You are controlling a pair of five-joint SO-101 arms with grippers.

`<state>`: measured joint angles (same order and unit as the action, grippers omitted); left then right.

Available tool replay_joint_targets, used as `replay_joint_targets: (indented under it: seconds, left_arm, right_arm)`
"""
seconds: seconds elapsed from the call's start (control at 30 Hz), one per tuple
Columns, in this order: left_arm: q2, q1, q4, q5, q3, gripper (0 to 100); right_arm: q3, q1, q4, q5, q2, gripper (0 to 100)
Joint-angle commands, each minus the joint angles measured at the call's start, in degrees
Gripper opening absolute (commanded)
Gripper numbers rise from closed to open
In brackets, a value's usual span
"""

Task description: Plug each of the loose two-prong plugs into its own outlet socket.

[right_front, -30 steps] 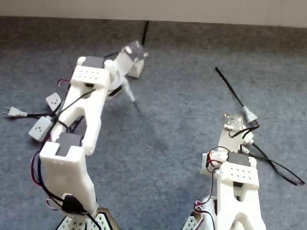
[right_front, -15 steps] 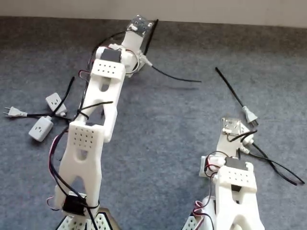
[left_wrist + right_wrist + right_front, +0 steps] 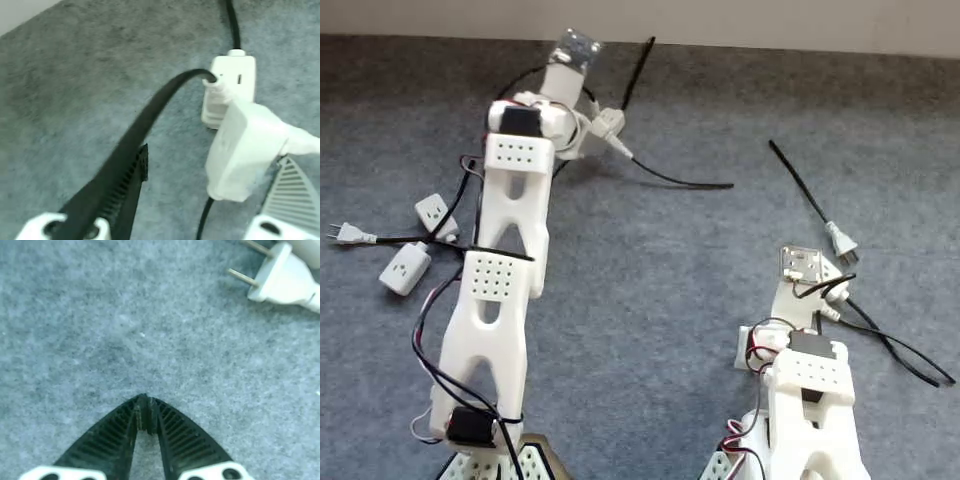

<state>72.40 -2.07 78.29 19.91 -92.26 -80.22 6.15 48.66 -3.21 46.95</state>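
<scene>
Item one: white block-shaped outlet socket on a black cable, with a plug in it. We log it between the fingers of the left gripper, which stand spread, the socket against the pale finger and clear of the black finger. Just beyond it: white outlet socket.

Item two: second white two-prong plug, flat on grey carpet, ahead of the right gripper, whose fingers we find pressed together on nothing.

Well behind the left gripper, beside its arm: small white socket, larger white socket, third plug.
</scene>
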Motion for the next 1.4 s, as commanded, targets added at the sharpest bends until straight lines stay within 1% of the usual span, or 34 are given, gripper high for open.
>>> replay_joint_targets:
  seconds: [0.0, 0.1, 0.17, 0.4, 0.57, 0.7, 0.77, 0.87, 0.97, 1.1, 1.13, 1.23, 1.37]
  left_arm:
    - [-9.5, -3.6, 0.6, -0.4, -2.8, 37]
    - [-13.5, -6.8, 2.7, -0.4, -3.0, 37]
    - [-16.0, -9.5, 5.5, -0.4, -2.7, 37]
    - [-19.6, -17.6, 23.0, -0.4, -2.6, 37]
    - [-19.9, -26.0, 23.6, -5.7, 2.8, 36]
    - [-21.0, -30.5, 23.8, -5.9, 12.1, 36]
    - [-23.2, -32.0, 23.8, -5.3, 18.8, 36]
    - [-29.1, -32.5, 23.8, 0.4, 30.5, 36]
    - [-36.9, -32.7, 23.6, 3.6, 42.2, 36]
    - [-45.8, -32.7, 23.4, 8.8, 54.4, 36]
    - [-47.2, -32.9, 23.4, 11.2, 56.7, 36]
    - [-48.1, -33.7, 21.0, 20.4, 62.2, 36]
    - [-48.1, -36.9, 15.6, 28.1, 69.1, 36]
  right_arm:
    - [0.0, 0.2, -1.4, -0.1, 0.5, 0.9]
    - [0.0, 0.2, -1.4, -0.1, 0.5, 0.9]
    - [0.0, 0.2, -1.4, -0.1, 0.5, 0.9]
    - [0.0, 0.2, -1.4, -0.1, 0.5, 0.9]
    - [-0.2, 0.1, -1.4, -0.1, 0.5, 0.9]
    - [-0.2, 0.1, -1.5, -0.1, 0.5, 0.9]
    - [-0.3, 0.1, -1.5, -0.1, 0.5, 0.9]
    - [-0.3, 0.1, -1.5, -0.1, 0.5, 0.9]
    - [-0.3, 0.1, -1.5, -0.1, 0.5, 0.9]
    - [-0.3, 0.1, -1.5, -0.1, 0.5, 0.9]
    - [-0.3, 0.1, -1.5, -0.1, 0.5, 0.9]
    - [-0.4, 0.1, -1.5, -0.1, 0.5, 0.9]
    - [-0.4, 0.1, -1.5, -0.1, 0.5, 0.9]
